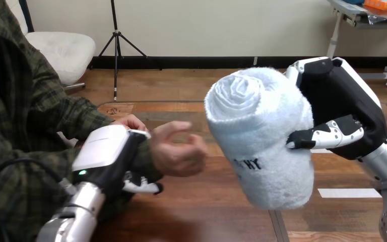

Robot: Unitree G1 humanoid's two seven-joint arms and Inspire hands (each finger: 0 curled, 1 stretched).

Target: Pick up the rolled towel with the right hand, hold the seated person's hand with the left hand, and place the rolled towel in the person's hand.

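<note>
Our right hand [343, 108] grips the rolled towel [259, 136]; our left hand [103, 154] clasps the person's wrist [150, 159]. The person's hand [177, 151] is half-curled and may deflect the towel.

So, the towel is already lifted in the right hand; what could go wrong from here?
1. The person's hand is half curled, so the thick rolled towel may bump against it instead of settling in the palm.
2. The right hand grips the towel by one side, with its lower end hanging free; it might tilt or slip on release.
</note>
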